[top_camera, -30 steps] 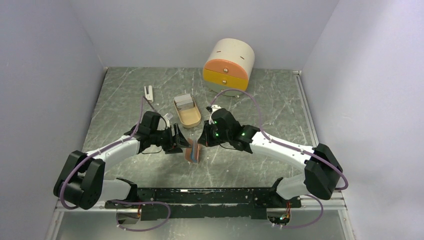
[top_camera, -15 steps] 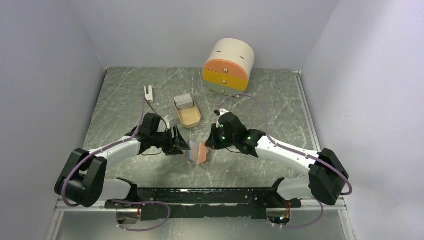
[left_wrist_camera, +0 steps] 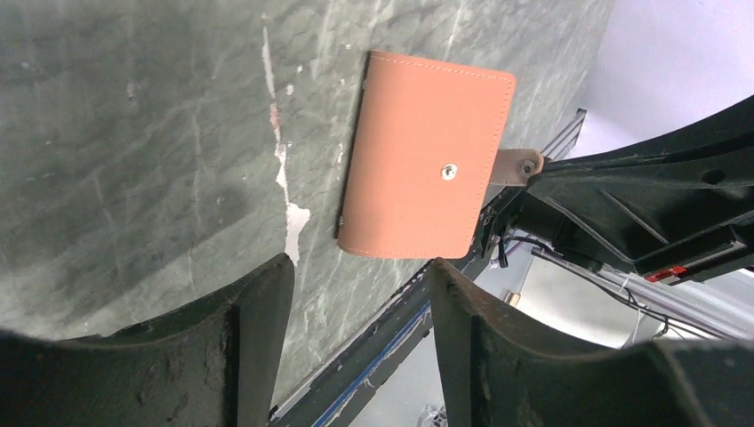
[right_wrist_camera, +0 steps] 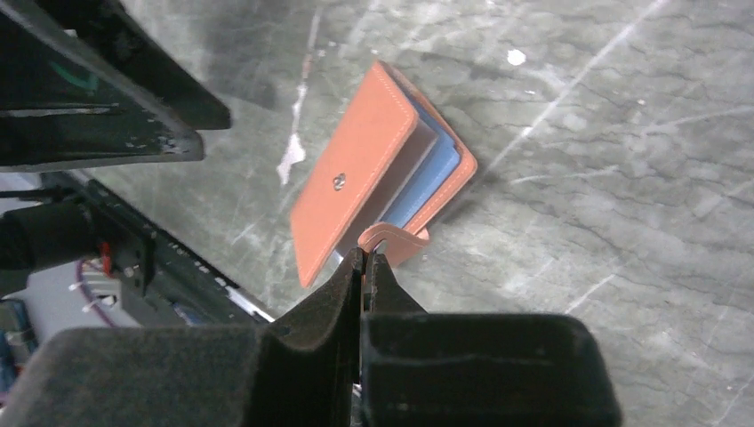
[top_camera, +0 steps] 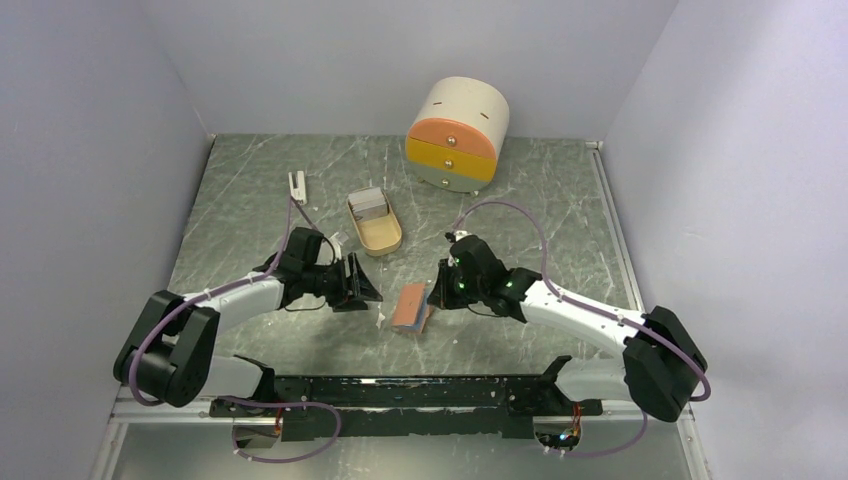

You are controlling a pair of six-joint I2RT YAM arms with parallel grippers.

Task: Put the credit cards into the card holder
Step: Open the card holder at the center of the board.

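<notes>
holder [right_wrist_camera: 356, 196]: salmon-pink, leather-like flat rectangle, stitched edge, metal snap, folded but slightly gaping, hangs over the scratched green marbled table [top_camera: 520, 200] | cards [right_wrist_camera: 436, 173]: pale blue edges show inside it | right claw [right_wrist_camera: 364, 258]: pressed together on its small strap | left claw [left_wrist_camera: 356, 271]: fingers apart, holding nothing, near it

One card holder [left_wrist_camera: 418, 156], partly open, snap button [left_wrist_camera: 450, 171] facing up, is hanging over green marbled table [left_wrist_camera: 133, 133]; strap tab [left_wrist_camera: 511, 167] is meeting right gripper [left_wrist_camera: 539, 169]. Foreground: left gripper [left_wrist_camera: 360, 277] is hovering near, fingers parted, empty.
</notes>
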